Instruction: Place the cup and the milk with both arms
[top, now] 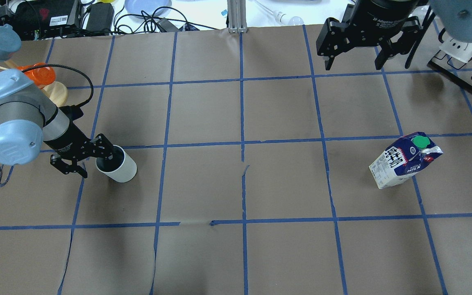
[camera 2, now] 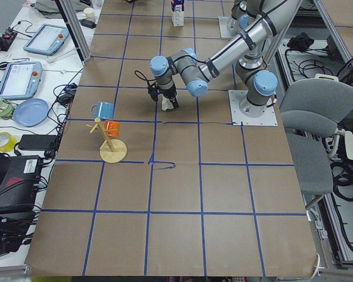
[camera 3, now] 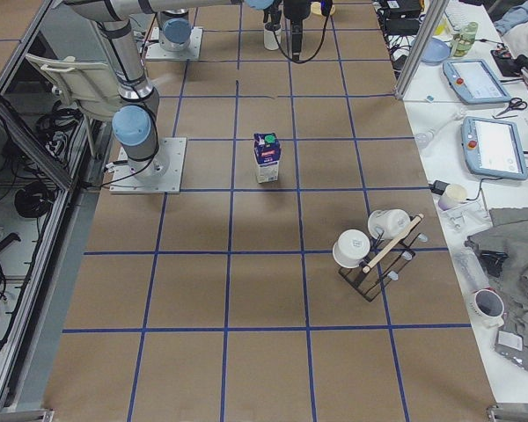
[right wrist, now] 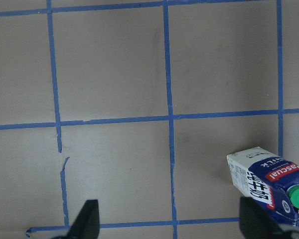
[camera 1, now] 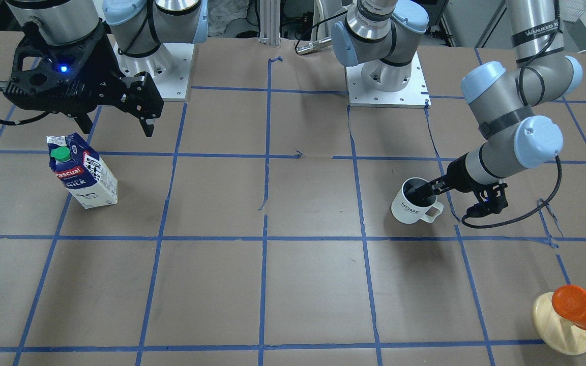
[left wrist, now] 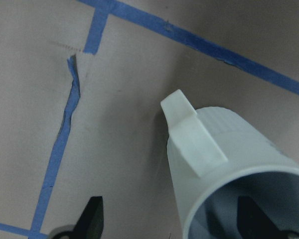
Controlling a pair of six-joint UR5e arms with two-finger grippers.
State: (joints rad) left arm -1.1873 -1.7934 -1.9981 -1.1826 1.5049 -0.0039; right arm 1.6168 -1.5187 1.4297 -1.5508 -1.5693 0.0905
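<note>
The white cup (camera 1: 415, 206) stands upright on the table, handle toward the operators' side; it also shows in the overhead view (top: 118, 164) and the left wrist view (left wrist: 224, 159). My left gripper (top: 96, 163) is open and straddles the cup's wall, one finger inside (left wrist: 253, 216) and one outside (left wrist: 92, 219). The milk (camera 1: 82, 172) stands upright on the other side of the table (top: 404, 160). My right gripper (top: 355, 57) is open and empty, high above the table and beyond the milk, which sits at the lower right of the right wrist view (right wrist: 266, 174).
An orange cup on a round wooden stand (camera 1: 578, 310) stands near the table corner by the left arm, with a blue mug (camera 2: 103, 110) beside it. A rack with white cups (camera 3: 374, 246) stands at the right end. The arm bases (camera 1: 384, 76) are at the robot's edge.
</note>
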